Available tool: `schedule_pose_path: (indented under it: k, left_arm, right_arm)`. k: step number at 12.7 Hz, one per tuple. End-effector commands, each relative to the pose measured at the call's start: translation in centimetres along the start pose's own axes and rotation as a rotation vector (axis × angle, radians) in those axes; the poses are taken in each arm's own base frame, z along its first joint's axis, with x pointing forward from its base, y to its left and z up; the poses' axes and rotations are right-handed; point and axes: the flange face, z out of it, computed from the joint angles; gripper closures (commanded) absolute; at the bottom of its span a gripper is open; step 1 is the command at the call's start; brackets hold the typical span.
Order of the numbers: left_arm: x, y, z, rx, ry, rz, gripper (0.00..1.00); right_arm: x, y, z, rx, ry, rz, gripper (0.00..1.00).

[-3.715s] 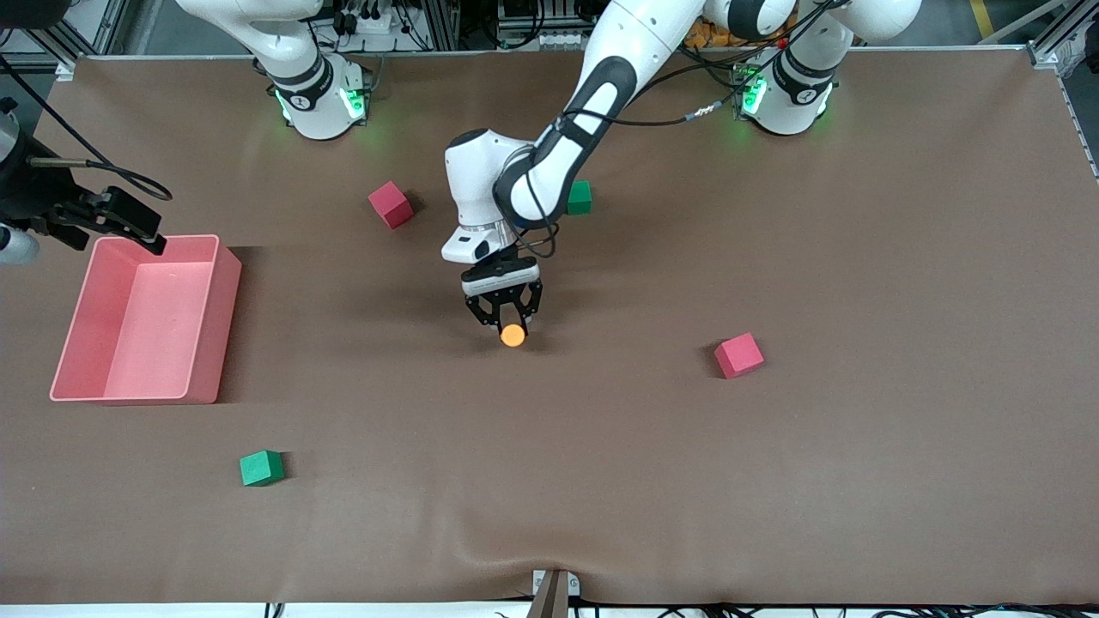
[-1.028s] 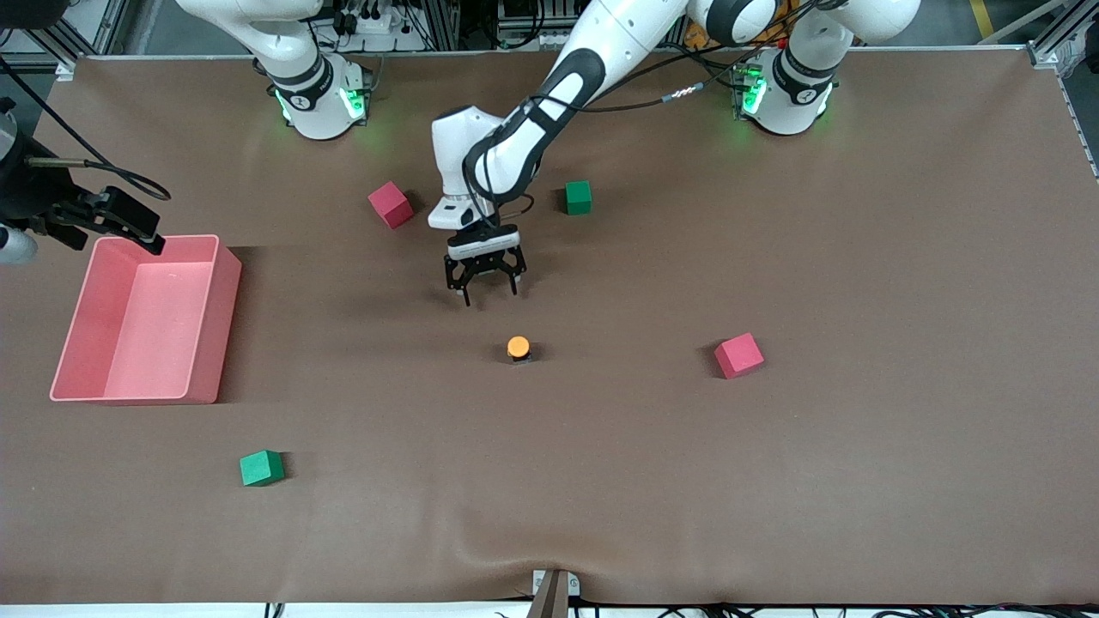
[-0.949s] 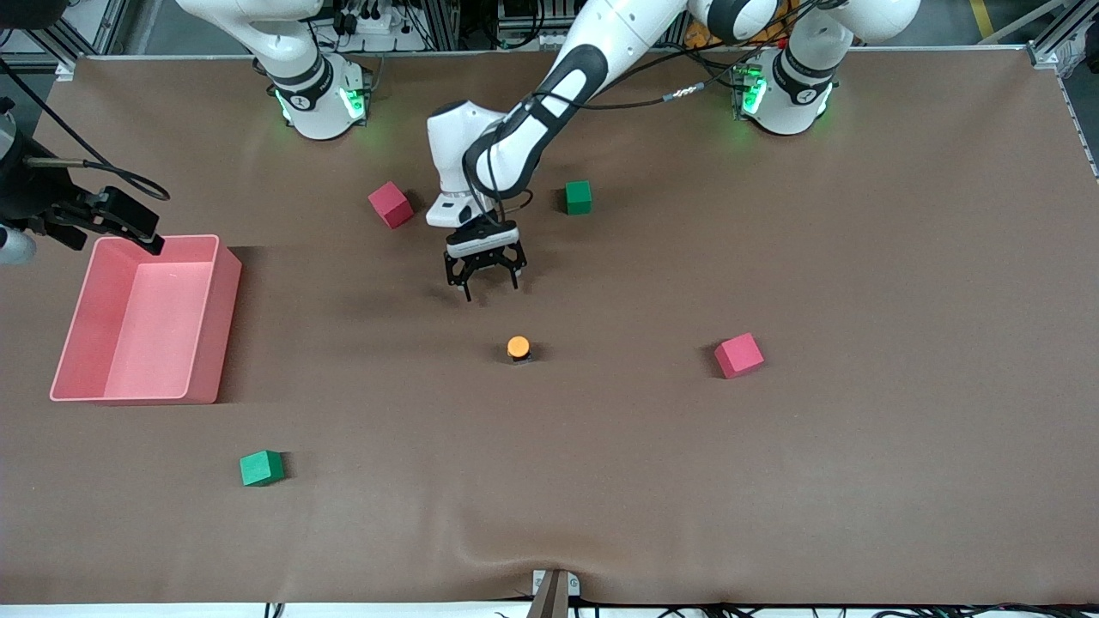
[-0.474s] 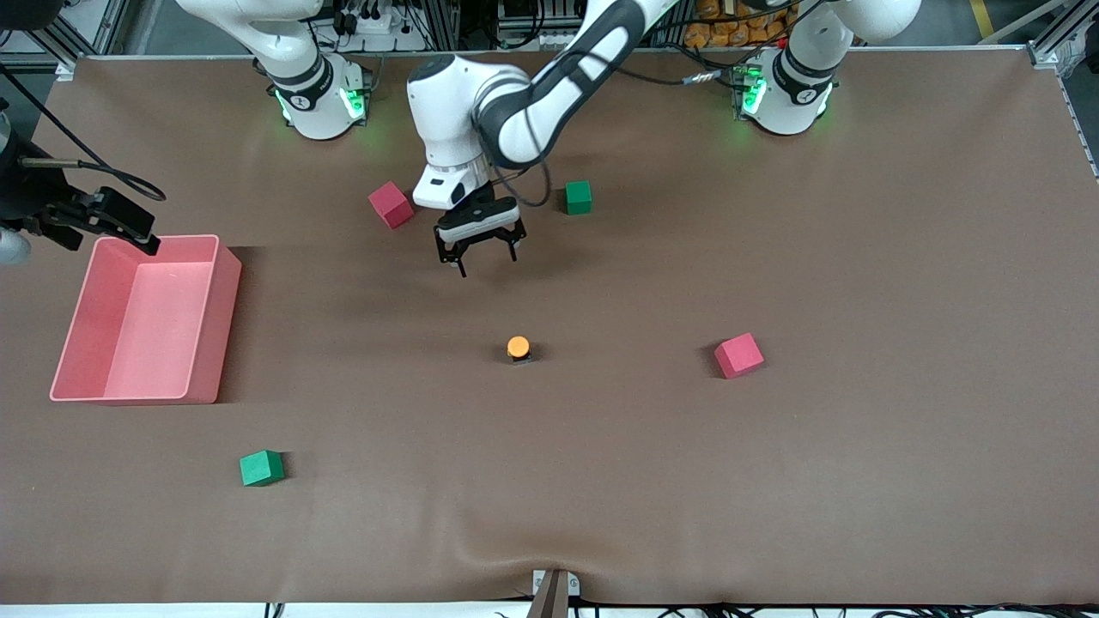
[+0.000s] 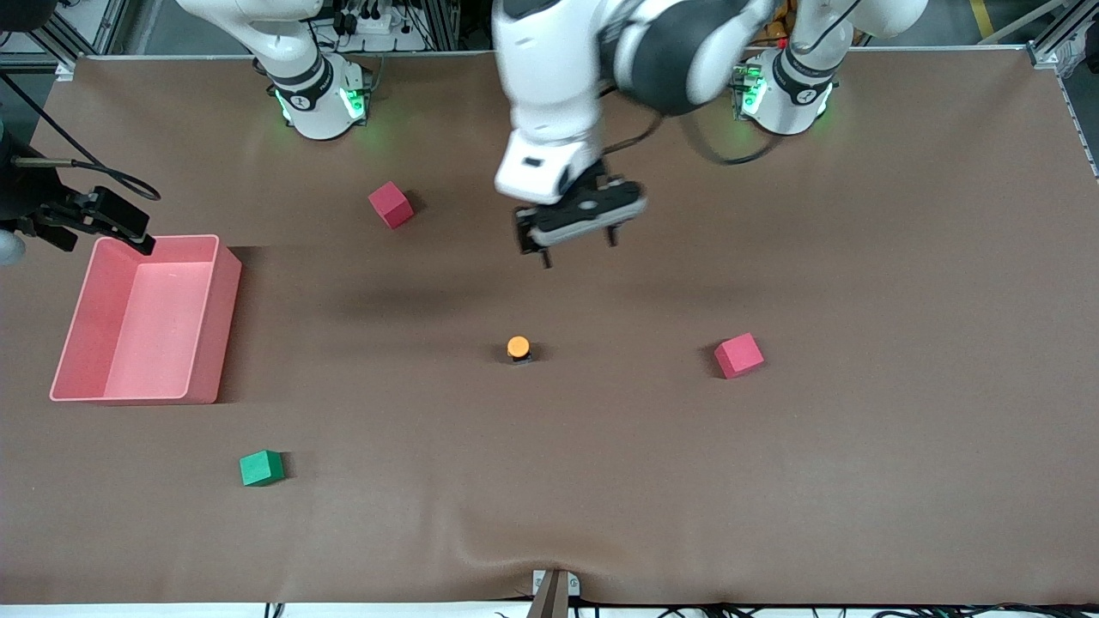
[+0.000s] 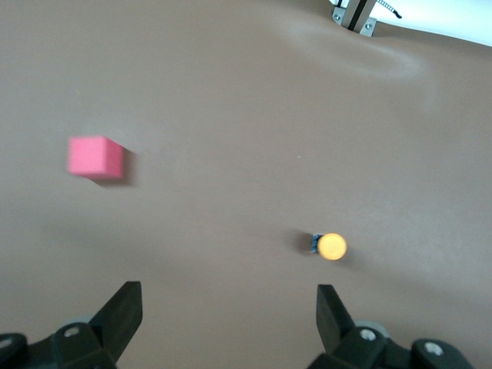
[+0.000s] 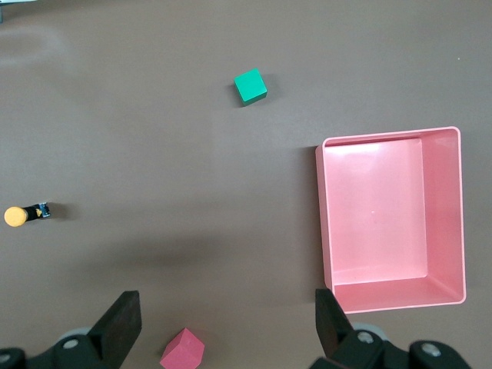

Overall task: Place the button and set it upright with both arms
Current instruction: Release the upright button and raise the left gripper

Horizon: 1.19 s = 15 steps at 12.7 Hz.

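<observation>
The button (image 5: 518,348) stands alone mid-table, its round orange cap up on the short black body; it also shows in the left wrist view (image 6: 332,246) and the right wrist view (image 7: 23,214). My left gripper (image 5: 577,245) hangs open and empty high over the table, between the button and the arms' bases. In its wrist view the black fingers (image 6: 127,304) stand wide apart around bare table. My right gripper (image 5: 103,219) waits open, up over the corner of the pink bin (image 5: 221,335), nothing between its fingers (image 7: 123,311).
One red cube (image 5: 391,204) lies toward the bases, another red cube (image 5: 739,355) beside the button toward the left arm's end. A green cube (image 5: 261,468) sits nearer the front camera, below the bin. The bin's rim (image 7: 319,215) shows in the right wrist view.
My left gripper let go of the button, then rose and swung away from it toward the left arm's base. The button stayed put. The right arm barely moved.
</observation>
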Motion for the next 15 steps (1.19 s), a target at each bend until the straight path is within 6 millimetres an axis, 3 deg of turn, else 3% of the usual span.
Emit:
schedule_pose_path:
  k: [1, 5, 8, 9, 10, 15]
  left_arm:
    - [4.5, -7.0, -3.8, -0.006, -0.068, 0.102, 0.00]
    - [11.0, -17.6, -6.6, -0.005, -0.104, 0.212, 0.00]
    - [14.6, -25.3, -6.1, -0.033, -0.149, 0.234, 0.00]
    - [15.1, -27.0, -5.6, -0.027, -0.160, 0.229, 0.00]
    - [15.9, -28.5, -5.4, -0.021, -0.162, 0.213, 0.00]
    - [17.5, -31.1, -5.2, -0.024, -0.158, 0.265, 0.00]
  right_arm:
    - [-0.4, 0.3, -0.4, 0.022, 0.007, -0.007, 0.00]
    - [-0.6, 0.3, -0.5, 0.020, -0.002, -0.009, 0.00]
    - [-1.0, -0.2, -0.4, 0.023, -0.007, -0.016, 0.00]
    - [-1.1, -0.2, -0.4, 0.049, -0.009, -0.016, 0.00]
    - [-1.1, -0.2, -0.5, 0.065, -0.008, -0.033, 0.00]
    - [-1.3, 0.0, -0.7, 0.064, -0.007, -0.061, 0.00]
